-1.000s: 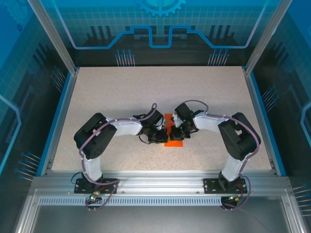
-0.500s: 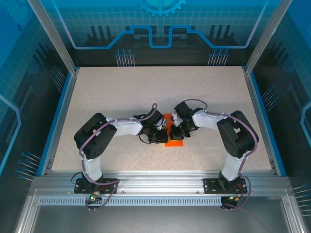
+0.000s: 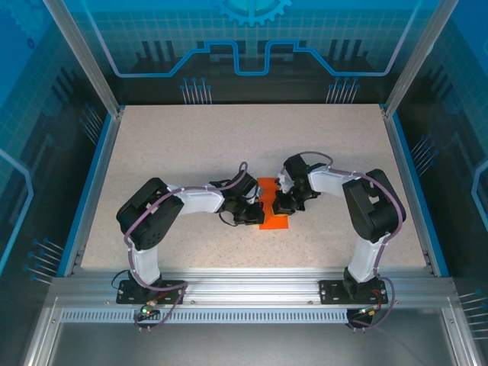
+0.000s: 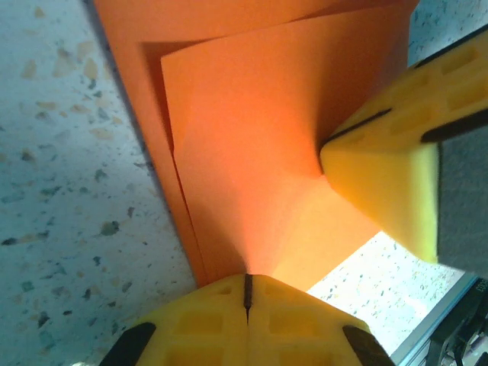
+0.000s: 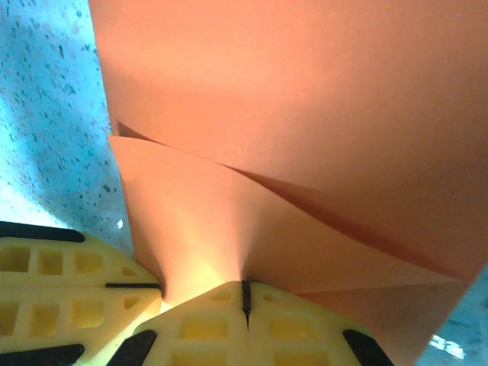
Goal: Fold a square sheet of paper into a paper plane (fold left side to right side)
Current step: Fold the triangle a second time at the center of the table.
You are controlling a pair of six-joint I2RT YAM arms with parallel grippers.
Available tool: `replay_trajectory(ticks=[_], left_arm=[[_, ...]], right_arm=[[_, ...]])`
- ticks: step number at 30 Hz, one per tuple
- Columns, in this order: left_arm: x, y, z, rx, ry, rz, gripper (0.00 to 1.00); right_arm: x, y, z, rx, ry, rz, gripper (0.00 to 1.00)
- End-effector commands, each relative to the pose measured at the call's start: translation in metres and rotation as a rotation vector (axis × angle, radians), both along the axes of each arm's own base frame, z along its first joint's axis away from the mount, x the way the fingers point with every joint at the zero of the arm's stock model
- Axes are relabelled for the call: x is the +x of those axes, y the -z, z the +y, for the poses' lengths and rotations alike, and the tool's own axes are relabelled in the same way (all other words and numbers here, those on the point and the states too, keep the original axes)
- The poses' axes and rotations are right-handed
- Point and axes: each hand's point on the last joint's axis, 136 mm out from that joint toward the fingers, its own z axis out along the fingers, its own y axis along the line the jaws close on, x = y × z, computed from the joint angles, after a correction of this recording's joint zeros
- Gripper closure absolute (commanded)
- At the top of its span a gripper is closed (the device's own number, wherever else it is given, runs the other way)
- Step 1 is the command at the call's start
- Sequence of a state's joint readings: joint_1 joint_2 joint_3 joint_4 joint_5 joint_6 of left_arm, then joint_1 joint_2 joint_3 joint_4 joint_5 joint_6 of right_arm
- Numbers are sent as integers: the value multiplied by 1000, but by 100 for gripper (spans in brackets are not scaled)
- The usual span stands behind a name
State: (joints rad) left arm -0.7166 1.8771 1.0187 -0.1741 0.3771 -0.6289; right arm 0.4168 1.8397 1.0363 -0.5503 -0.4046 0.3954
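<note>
The square sheet of paper [image 3: 273,222] lies partly folded near the middle of the table, a small orange shape with overlapping flaps [image 4: 252,114]. My left gripper [image 3: 255,210] is shut, its tips [image 4: 248,278] resting on the paper's near edge. The right gripper [image 3: 277,204] is shut too, its tips [image 5: 245,286] set down on a flap [image 5: 305,91] beside a slanting crease. The two grippers are close together over the sheet, a little apart at the tips: the right one's yellow fingers [image 4: 381,175] press the paper in the left wrist view, and the left one's fingers [image 5: 69,267] show at the lower left of the right wrist view.
The speckled beige table [image 3: 191,145] has blue rails along its left [image 3: 95,183] and right [image 3: 412,183] sides. Both arms bend inward from their bases at the near edge, elbows out toward the sides.
The right arm's wrist has shifted back and to the right while its tips stay on the paper; a bit more orange shows behind the grippers. The left arm has not moved.
</note>
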Motion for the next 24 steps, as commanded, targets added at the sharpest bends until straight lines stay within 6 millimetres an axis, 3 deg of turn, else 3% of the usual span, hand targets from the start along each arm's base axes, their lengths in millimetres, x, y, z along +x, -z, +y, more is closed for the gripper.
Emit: replay_trajectory(ticks=[1, 12, 24], left_arm=[[-20, 28, 26, 138, -8, 79, 100], [-20, 28, 26, 137, -8, 75, 100], [-20, 25, 27, 131, -11, 69, 100]], right_arm=[[13, 16, -34, -116, 37, -3, 100], [34, 15, -55, -95, 68, 9, 100], [51, 7, -60, -7, 118, 25, 100]])
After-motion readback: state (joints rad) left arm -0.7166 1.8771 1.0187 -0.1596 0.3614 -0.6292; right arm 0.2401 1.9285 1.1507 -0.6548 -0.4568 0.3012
